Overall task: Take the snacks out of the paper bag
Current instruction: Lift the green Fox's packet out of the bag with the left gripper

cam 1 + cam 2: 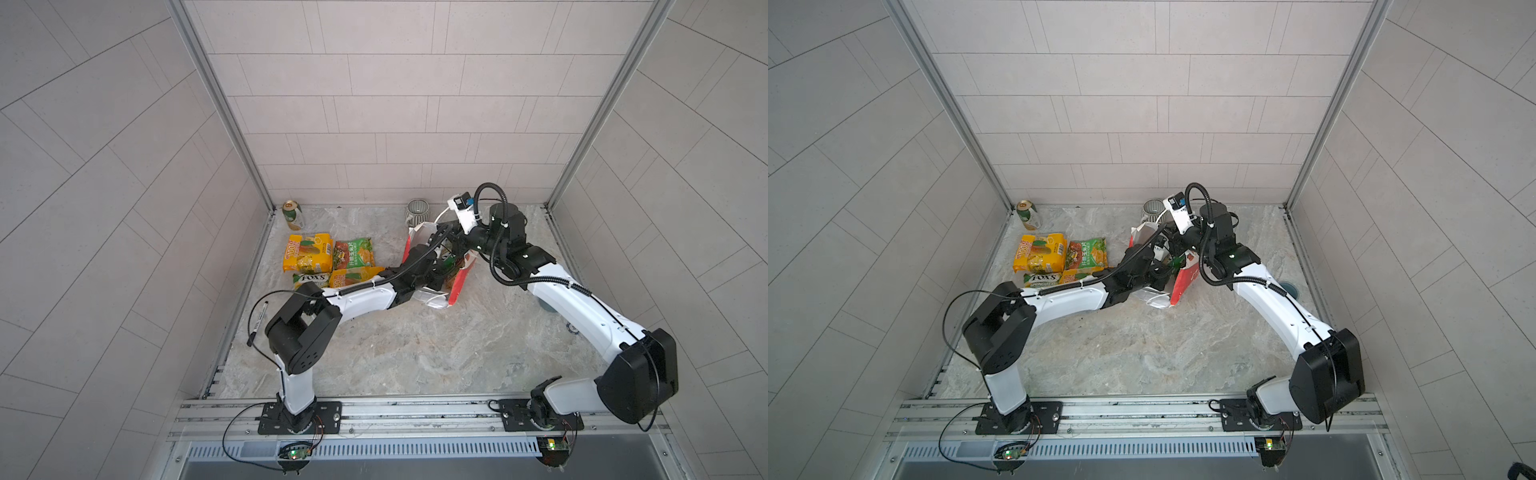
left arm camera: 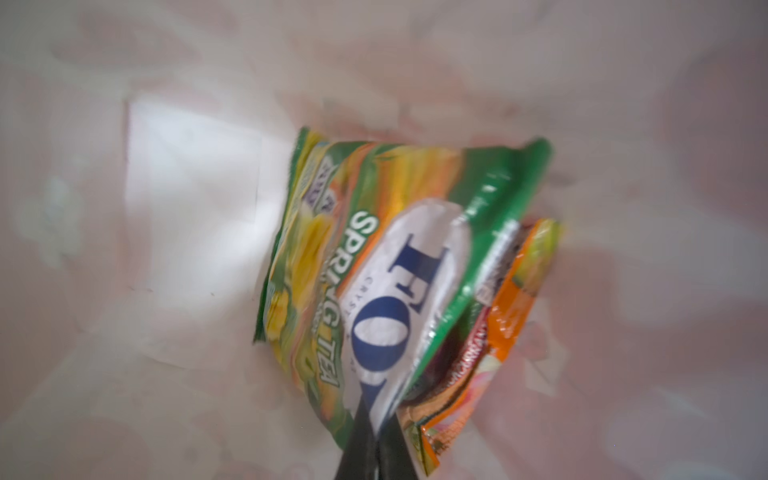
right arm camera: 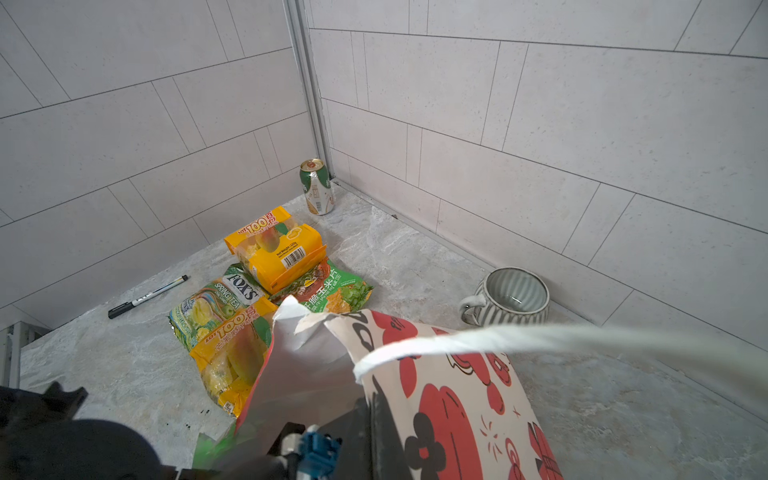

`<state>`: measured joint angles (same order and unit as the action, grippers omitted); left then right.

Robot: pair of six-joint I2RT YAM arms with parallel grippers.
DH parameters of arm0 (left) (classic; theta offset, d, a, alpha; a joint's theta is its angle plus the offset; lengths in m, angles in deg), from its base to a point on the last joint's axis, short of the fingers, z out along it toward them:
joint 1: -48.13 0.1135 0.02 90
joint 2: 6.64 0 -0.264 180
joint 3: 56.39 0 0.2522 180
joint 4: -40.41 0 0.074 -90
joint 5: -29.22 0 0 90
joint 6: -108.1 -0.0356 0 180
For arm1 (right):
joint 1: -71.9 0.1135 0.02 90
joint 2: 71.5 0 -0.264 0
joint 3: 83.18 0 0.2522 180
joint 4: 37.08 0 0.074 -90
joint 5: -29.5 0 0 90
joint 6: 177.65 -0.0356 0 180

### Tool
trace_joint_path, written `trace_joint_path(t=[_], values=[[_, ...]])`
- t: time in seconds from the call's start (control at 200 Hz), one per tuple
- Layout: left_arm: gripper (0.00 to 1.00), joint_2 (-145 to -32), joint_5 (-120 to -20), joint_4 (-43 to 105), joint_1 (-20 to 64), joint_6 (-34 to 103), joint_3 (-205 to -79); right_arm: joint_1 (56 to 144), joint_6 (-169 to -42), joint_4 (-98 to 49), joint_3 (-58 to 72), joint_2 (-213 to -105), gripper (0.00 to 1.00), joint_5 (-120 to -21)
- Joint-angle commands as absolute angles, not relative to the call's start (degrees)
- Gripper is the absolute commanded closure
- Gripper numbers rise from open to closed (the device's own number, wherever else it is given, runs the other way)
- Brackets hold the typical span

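Lengthwise, the green packet [image 2: 415,266] ran straight from the left end effector [image 2: 376,424] — clamped on its edge — down the paper bag [image 2: 166,208].

Front tabletop [image 1: 415,353] open; packets [image 1: 318,259] crowd left rear (mug [image 1: 417,211] behind bag [image 1: 457,286]).

Grey marbled worktop [image 1: 415,357], pretty cluttered. The paper bag [image 1: 455,286] sits on it with the right claw [image 3: 372,411] on its rim. A mug [image 1: 417,212] is just past that claw by the back wall. Four snack packets [image 1: 307,257] are bunched well off to its left, a can [image 1: 292,215] stands beyond them in the corner, and a pen [image 1: 257,322] lies by the left edge.
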<state>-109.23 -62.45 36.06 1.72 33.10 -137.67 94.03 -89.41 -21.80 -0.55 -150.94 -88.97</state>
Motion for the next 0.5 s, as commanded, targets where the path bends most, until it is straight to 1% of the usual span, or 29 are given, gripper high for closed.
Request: trace_joint_path(t=[0.0, 0.28, 0.495], values=[[1.0, -104.04, -61.3, 36.61, 1.92, 31.9, -136.27, 94.31, -88.87, -23.66, 0.33, -149.83, 0.97, -89.76], [1.0, -97.09, -62.14, 34.55, 1.88, 31.77, -133.07, 94.18, -88.88, -23.61, 0.29, -149.97, 0.97, -89.29], [1.0, -90.38, -64.24, 32.43, 1.92, 28.87, -131.99, 93.43, -89.95, -23.82, 0.36, -150.24, 0.97, -88.94]])
